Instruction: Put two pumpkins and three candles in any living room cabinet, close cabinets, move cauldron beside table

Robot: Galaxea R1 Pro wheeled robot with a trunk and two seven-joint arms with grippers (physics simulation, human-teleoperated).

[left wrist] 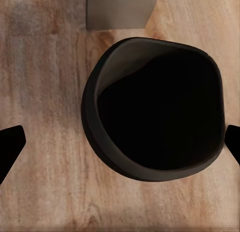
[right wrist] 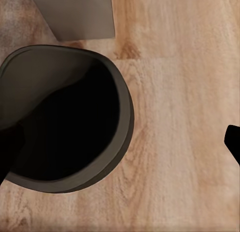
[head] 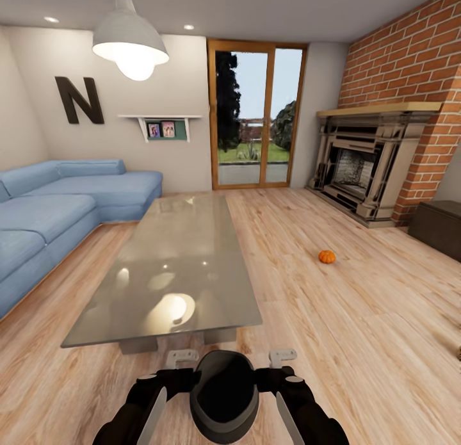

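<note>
Head view first: cauldron point(head: 224, 394) sits on the floor point(head: 358, 317) just in front of the table point(head: 173, 272), close to its near end, between my two arms. Left gripper point(head: 182, 356) and right gripper point(head: 282, 355) flank the pot, one on each side; I cannot tell from here whether either touches it. One pumpkin point(head: 327, 257) lies on the floor well off to the right, toward the fireplace point(head: 362, 169). Dark cabinet point(head: 438, 226) shows at the right edge, fronts shut as far as I can see.

Left wrist: cauldron point(left wrist: 152, 109) below, left fingers point(left wrist: 10, 147) spread wide, the pot lying between them with a gap.

Right wrist: cauldron point(right wrist: 62, 117) at one side; right fingers point(right wrist: 234, 142) also wide, one tip overlapping the rim.

Judgement: cauldron step looks about done, as the pot is beside the table. Next I need both arms lifted clear, then a turn toward the pumpkin.
</note>
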